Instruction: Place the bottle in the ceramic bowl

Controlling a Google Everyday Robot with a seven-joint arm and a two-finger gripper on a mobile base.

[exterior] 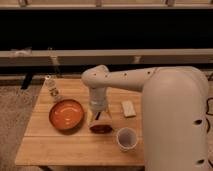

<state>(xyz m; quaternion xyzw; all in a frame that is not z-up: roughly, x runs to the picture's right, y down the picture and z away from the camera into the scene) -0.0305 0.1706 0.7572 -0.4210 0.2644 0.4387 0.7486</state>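
1. Hovering with the tool (100,124) pointed down over the tabletop (60,150), opened wide and gripping nothing.
2. Sitting just right of the ceramic bowl (66,115), beside it rather than above it; nothing visible inside the bowl.
3. Standing upright near the back left corner, just behind the bowl and apart from the tool: the bottle (52,89), untouched.
4. Lying further right: a white cup (126,138) near the front, a flat white block (128,108) behind it.
5. Judging from this, nothing done yet: reaching, grasping, lifting and setting down in the bowl all left.
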